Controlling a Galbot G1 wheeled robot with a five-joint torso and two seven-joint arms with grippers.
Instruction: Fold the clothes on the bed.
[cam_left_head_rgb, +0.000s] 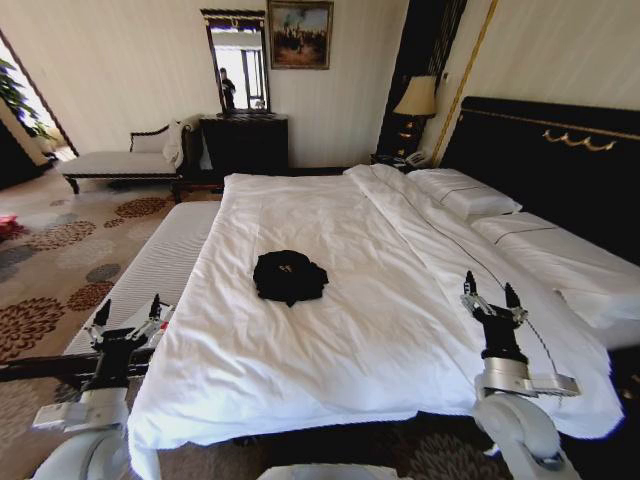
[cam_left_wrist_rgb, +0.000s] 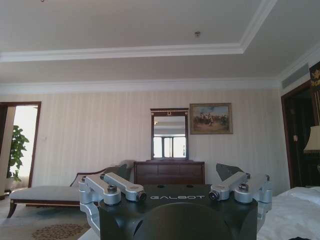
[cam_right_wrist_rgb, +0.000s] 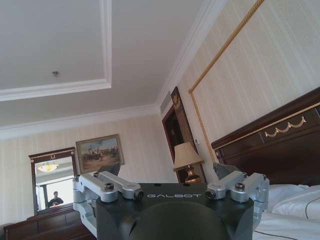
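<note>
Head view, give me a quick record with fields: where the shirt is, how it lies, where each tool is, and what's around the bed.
shirt: black T-shirt, bunched in a heap, not spread flat
location: on the white duvet, about mid-bed
bed: dark headboard with gold trim, pillows on the robot's right
left tool: open, raised at the bed's near left corner, apart from the shirt
right tool: open, raised over the duvet's right side, apart from the shirt
surroundings: chaise, mirror, painting, lamp

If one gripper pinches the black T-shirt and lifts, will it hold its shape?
Probably not. The black T-shirt lies in a crumpled, rounded heap, so it should droop and unfurl. It looks light. Pushed, it may bunch and drag the soft white duvet beneath.
</note>
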